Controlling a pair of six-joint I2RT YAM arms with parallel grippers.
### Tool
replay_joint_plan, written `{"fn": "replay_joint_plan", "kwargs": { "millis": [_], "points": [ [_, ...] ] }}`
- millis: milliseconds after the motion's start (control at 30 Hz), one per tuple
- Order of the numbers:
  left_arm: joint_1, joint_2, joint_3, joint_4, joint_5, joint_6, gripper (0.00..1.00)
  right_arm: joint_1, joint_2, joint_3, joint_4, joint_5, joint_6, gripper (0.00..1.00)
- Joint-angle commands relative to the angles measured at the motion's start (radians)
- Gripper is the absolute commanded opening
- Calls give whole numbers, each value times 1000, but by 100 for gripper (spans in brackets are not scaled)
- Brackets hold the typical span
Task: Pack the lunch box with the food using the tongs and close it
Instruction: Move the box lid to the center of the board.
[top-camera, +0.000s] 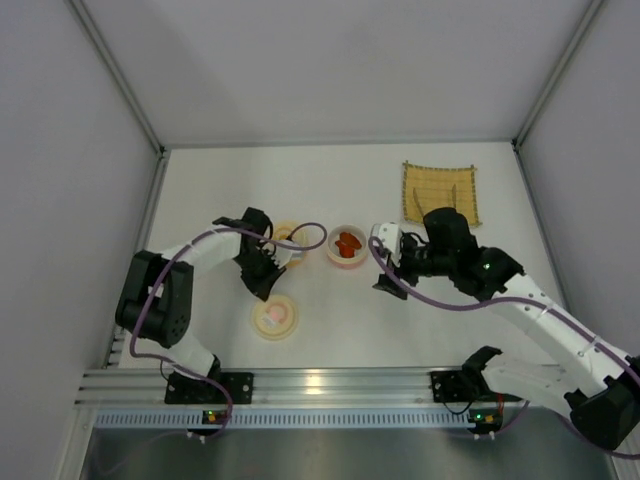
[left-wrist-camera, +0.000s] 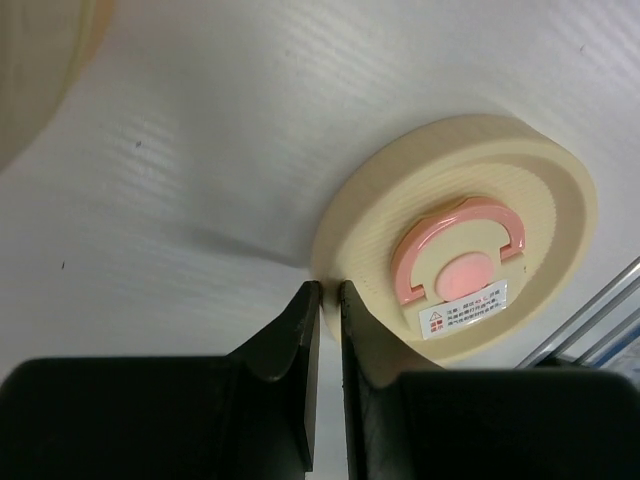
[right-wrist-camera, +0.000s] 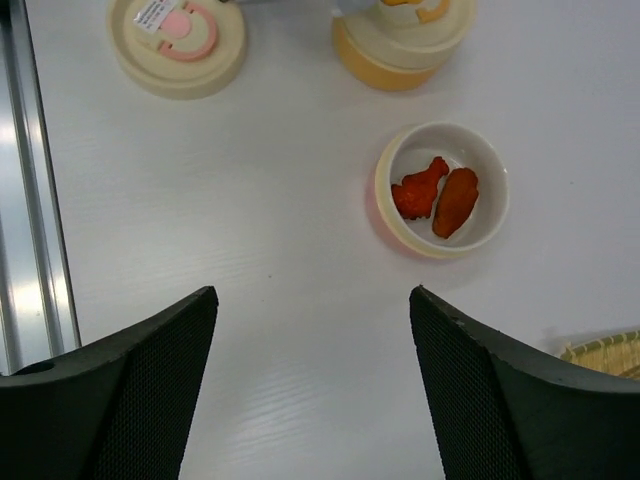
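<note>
Red-orange food pieces (right-wrist-camera: 437, 195) lie in a small white bowl (right-wrist-camera: 388, 215), which the top view shows at mid-table (top-camera: 347, 246). Left of it stands the cream and orange lunch box (top-camera: 287, 240) (right-wrist-camera: 400, 45). Its round cream lid (left-wrist-camera: 460, 260) with a pink handle lies flat on the table nearer the arms (top-camera: 275, 318). My left gripper (left-wrist-camera: 328, 292) is down at the lid, its jaws almost together on the lid's rim. My right gripper (right-wrist-camera: 313, 295) stands wide open and empty over bare table, right of the bowl. The tongs (top-camera: 428, 198) show only faintly on the bamboo mat.
The yellow bamboo mat (top-camera: 440, 192) lies at the back right, partly under my right arm, with its corner in the right wrist view (right-wrist-camera: 605, 350). An aluminium rail (top-camera: 320, 385) runs along the near edge. White walls enclose the table on three sides.
</note>
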Motion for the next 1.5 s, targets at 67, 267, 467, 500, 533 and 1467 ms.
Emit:
{"fn": "replay_joint_plan", "kwargs": {
  "millis": [67,267,467,500,533,1467],
  "points": [
    [-89,167,96,131,39,-240,0,118,8,-9,34,115,-85,73],
    [-146,292,214,182,54,-444,0,144,16,-52,172,214,65,63],
    [-204,342,268,254,-2,-634,0,145,36,-108,292,317,370,67],
    [-213,351,273,255,-4,-647,0,145,41,-134,315,331,416,61],
    [-215,356,271,266,-5,-667,0,145,51,-141,327,330,490,59],
    [-216,430,262,245,146,-630,0,-56,432,-194,636,-126,744,46]
  ]
}}
